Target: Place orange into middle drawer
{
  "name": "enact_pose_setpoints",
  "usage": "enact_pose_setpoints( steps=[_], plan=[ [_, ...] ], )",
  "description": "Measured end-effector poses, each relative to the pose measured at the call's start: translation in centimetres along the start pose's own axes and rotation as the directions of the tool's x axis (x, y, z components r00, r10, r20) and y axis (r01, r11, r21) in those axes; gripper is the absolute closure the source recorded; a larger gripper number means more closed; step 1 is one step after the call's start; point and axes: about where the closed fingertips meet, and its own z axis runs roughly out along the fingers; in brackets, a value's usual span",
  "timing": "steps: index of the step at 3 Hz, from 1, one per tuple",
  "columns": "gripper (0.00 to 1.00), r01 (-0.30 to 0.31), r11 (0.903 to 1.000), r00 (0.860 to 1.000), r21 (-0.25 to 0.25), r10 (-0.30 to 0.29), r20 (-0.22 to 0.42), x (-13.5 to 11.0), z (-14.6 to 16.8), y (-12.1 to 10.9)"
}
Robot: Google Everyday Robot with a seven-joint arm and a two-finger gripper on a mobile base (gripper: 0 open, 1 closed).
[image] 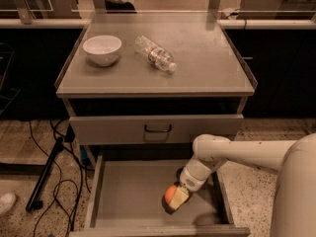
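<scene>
- While the gripper pinches it, the orange sits at lower centre of frame, inside the open middle drawer, right of the drawer's midline; contact with the grey floor cannot be told.
- Pale finger pressed against the orange's right side.
- White arm enters from the right edge and bends down into the drawer.
- Above, frame centre: closed drawer with dark loop handle.
- Cabinet top: white bowl upper left; plastic bottle lying on its side near it, not touching.
- Black cables on the speckled ground, lower left.
</scene>
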Motion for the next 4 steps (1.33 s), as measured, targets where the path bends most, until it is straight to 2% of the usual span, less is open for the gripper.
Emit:
enact_pose_setpoints(
  steps=[2,3,4],
  plan=[
    [1.0,-0.038,0.9987,0.999,-0.033,0.038,-0.018,1.0,3.2,-2.5],
    [1.0,-0.076,0.9948,0.997,-0.067,0.074,-0.027,1.9,5.3,-3.6],
    [1.0,-0.095,0.9919,0.995,-0.084,0.093,-0.029,2.5,6.0,-3.9]
  ],
)
